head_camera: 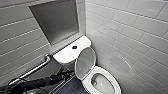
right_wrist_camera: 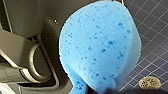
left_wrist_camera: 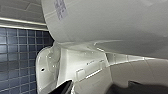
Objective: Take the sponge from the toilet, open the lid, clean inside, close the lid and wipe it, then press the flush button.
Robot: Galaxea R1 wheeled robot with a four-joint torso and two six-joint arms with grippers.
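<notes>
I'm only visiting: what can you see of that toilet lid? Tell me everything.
The lid is a smooth, glossy white oval, plastic by its look, its inner face shaded grey. It is open, standing nearly upright and leaning back towards the tank, inner face turned to the bowl. Its lower end meets the bowl's back, where the hinge would sit. The robot's dark left arm reaches close to its outer side; whether they touch cannot be told.
</notes>
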